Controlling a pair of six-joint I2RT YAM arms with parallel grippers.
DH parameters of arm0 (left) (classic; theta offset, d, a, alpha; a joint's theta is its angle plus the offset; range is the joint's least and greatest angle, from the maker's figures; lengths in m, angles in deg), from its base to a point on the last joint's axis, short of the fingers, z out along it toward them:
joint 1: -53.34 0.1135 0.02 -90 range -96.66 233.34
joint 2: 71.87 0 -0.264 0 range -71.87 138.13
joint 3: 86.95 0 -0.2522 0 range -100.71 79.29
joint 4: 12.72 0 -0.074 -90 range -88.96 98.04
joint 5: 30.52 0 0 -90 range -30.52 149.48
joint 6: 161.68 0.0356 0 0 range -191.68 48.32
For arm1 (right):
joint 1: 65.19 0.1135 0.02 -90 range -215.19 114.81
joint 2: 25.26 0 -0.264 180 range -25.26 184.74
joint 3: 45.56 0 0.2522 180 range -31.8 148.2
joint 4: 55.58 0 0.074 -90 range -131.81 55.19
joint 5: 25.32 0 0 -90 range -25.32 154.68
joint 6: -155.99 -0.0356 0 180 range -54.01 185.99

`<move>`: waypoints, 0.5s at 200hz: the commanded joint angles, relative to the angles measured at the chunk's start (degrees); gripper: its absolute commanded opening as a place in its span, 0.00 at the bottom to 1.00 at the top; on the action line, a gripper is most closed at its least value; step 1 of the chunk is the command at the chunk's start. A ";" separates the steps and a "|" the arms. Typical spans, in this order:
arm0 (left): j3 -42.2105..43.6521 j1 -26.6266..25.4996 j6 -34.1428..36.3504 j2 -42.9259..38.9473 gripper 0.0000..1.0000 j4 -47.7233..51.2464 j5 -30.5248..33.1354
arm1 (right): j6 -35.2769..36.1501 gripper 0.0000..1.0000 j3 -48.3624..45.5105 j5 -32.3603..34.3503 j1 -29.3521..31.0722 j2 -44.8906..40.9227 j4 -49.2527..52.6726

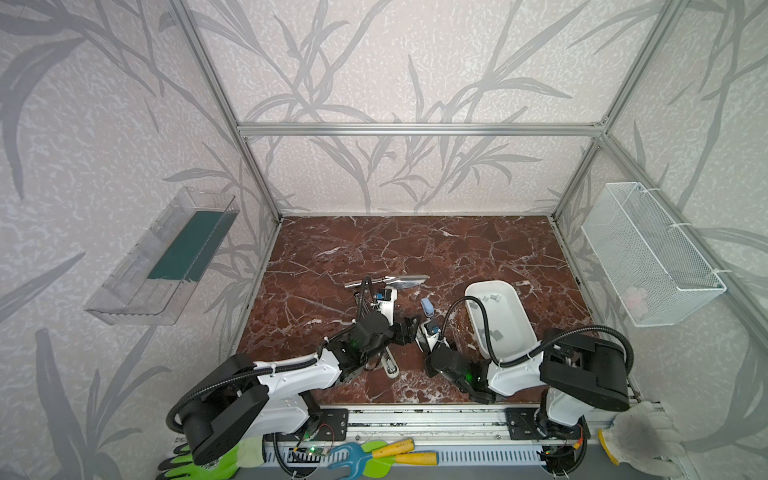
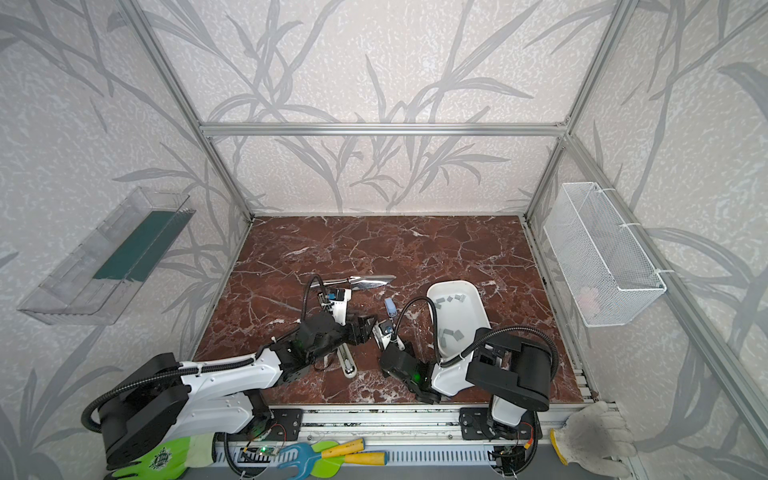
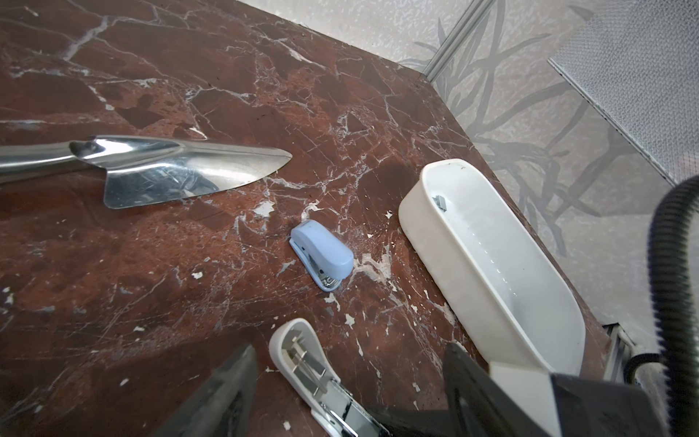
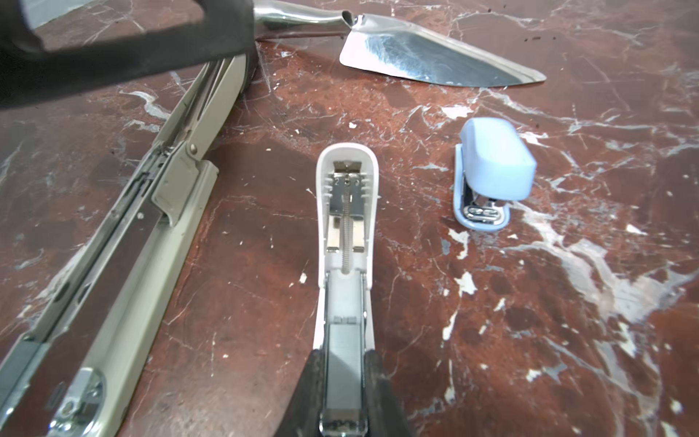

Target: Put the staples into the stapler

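Observation:
The white stapler (image 4: 346, 212) lies on the marble with its lid folded open and its magazine bare. A grey strip of staples (image 4: 342, 363) sits in the magazine channel. My right gripper (image 4: 342, 382) is shut on the magazine's sides. My left gripper (image 3: 351, 393) hangs open over the stapler's lid (image 3: 299, 355), and its fingers (image 3: 227, 393) stand wide apart and clear of it. More loose staples (image 1: 494, 333) lie in the white tray (image 1: 490, 284). In both top views the two grippers meet at mid-table and hide the white stapler.
A small blue stapler (image 4: 491, 166) stands closed just beyond the white one. A long grey stapler (image 4: 125, 242) lies open beside it, under my left arm. A shiny metal trowel (image 3: 181, 170) lies farther back. A wire basket (image 1: 648, 253) hangs on the right wall.

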 commanded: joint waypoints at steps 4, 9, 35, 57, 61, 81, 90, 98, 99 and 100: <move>-0.25 1.29 -4.82 3.03 0.78 -1.09 -4.72 | 0.49 0.14 0.73 0.16 0.06 0.75 -0.54; -0.61 1.49 -5.12 3.67 0.78 -1.10 -5.08 | 0.47 0.14 0.73 0.16 -0.01 0.74 -0.51; -1.72 2.42 -5.99 7.34 0.75 -3.21 -6.39 | 0.40 0.14 0.64 0.14 0.04 0.52 -0.51; -1.99 3.28 -5.81 10.29 0.75 -5.12 -6.12 | 0.46 0.14 0.71 -0.05 0.00 0.56 -0.65; -2.09 3.62 -5.89 10.87 0.75 -5.69 -6.49 | 0.53 0.13 0.73 -0.18 0.08 0.56 -0.59; -2.66 4.79 -6.40 14.70 0.75 -9.73 -9.99 | 0.69 0.13 0.82 -0.27 0.07 0.60 -0.60; -3.14 4.92 -6.34 16.77 0.75 -12.14 -12.00 | 0.77 0.13 0.90 -0.29 0.06 0.58 -0.55; -3.46 5.02 -5.07 18.63 0.74 -15.51 -15.03 | 0.79 0.13 0.86 -0.24 0.06 0.47 -0.63; -3.51 5.03 -5.05 18.92 0.74 -15.95 -15.40 | 0.79 0.13 0.89 -0.26 -0.01 0.48 -0.64; -3.54 5.07 -5.08 19.16 0.73 -16.30 -15.81 | 0.80 0.13 0.90 -0.27 0.04 0.49 -0.64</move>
